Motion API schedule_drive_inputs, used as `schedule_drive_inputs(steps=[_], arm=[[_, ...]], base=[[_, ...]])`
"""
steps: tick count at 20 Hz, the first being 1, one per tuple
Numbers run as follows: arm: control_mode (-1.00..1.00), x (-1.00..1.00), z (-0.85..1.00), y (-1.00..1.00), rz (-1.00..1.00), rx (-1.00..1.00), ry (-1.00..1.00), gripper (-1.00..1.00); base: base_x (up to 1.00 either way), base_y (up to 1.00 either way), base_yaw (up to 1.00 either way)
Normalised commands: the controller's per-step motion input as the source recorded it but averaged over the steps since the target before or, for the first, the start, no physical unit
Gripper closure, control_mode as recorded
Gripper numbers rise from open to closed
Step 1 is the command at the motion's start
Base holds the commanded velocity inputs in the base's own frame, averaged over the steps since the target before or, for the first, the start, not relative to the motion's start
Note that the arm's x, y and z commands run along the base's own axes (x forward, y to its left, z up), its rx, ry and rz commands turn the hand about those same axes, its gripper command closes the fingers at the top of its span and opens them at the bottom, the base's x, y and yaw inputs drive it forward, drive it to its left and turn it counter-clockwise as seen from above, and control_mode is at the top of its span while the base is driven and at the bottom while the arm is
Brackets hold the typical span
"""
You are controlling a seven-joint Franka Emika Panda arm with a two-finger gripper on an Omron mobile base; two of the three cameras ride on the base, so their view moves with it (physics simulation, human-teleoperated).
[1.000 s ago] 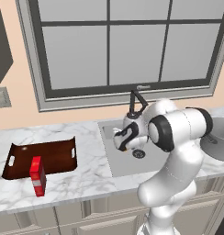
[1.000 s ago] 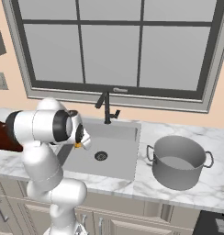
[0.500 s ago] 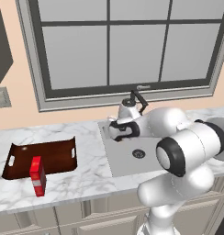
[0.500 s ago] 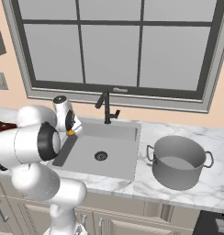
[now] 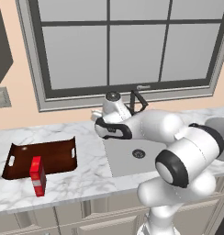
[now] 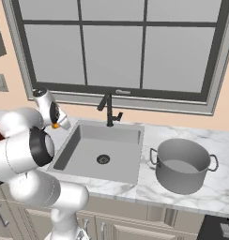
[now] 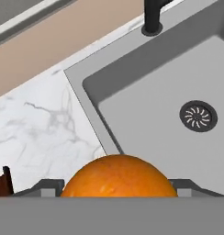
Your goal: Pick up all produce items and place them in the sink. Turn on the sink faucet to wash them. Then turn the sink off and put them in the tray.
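Orange fruit (image 7: 119, 176) gripped in claw (image 7: 118, 186) | carried above counter beside sink (image 7: 132, 92) | likely heading traywards (image 5: 45, 156), washed

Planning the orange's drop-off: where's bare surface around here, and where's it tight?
Free: the tray floor, the marble between tray and sink, and the sink floor around the drain. Tight: the red box at the tray's front edge, the pot right of the sink, the faucet behind it.

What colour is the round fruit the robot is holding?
Bright orange; the hand view shows it best.
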Motion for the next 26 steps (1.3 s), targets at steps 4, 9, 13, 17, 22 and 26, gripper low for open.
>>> schedule_drive_inputs(steps=[4,9,13,17,22,26], arm=[[-1.0,-0.01,0.04,0.57,0.25,-0.02,0.0,1.0],[-1.0,-0.06,0.0,0.63,0.26,-0.03,0.0,1.0],[-1.0,-0.15,0.0,0.67,0.24,-0.06,0.0,1.0],[-1.0,-0.2,0.0,0.73,0.23,-0.08,0.0,1.0],[-1.0,-0.21,-0.02,0.69,0.2,-0.09,0.0,1.0],[-1.0,-0.04,-0.12,0.49,0.14,-0.06,0.02,1.0]], base=[[0.0,0.0,0.0],[0.0,0.0,0.0],[0.0,0.0,0.0],[0.0,0.0,0.0],[0.0,0.0,0.0],[0.0,0.0,0.0]])
